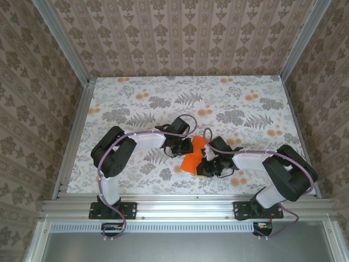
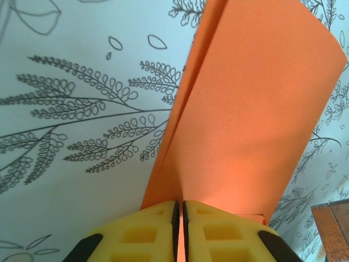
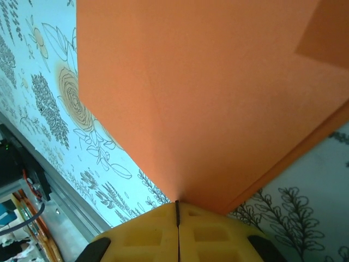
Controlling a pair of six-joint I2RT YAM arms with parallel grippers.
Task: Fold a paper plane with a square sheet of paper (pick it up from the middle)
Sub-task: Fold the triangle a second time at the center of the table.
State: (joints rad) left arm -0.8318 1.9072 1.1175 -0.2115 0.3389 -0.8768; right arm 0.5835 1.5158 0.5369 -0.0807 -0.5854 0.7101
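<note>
Already done: the paper (image 1: 194,158) is no longer a flat square; from the left wrist two layers run side by side away from the tips, so at least one long crease looks made
Left claw (image 2: 180,210): clamped on the paper's near edge, jaws slightly apart, the sheet rising straight out from between them
Right claw (image 3: 177,206): likewise pinching an edge, no gap between the jaws, the sheet fanning out wide ahead of it
Paper's place: between the two claws, each holding one side; it seems lifted off the table (image 1: 136,98) rather than lying on it, though I cannot tell for sure
Flap (image 3: 327,27): a darker corner piece far ahead and to the right of the right claw, probably a turned-in corner
Shape so far: broad and blunt ahead of both claws; no narrow dart and no sharp nose to be seen
Left to do, by my reckoning: the nose folds, the wing folds, pressing the creases down, setting the plane on the table
Stage: early to middle, more ahead than behind
Risk: two claws pulling on thin paper could tear it or skew the crease
</note>
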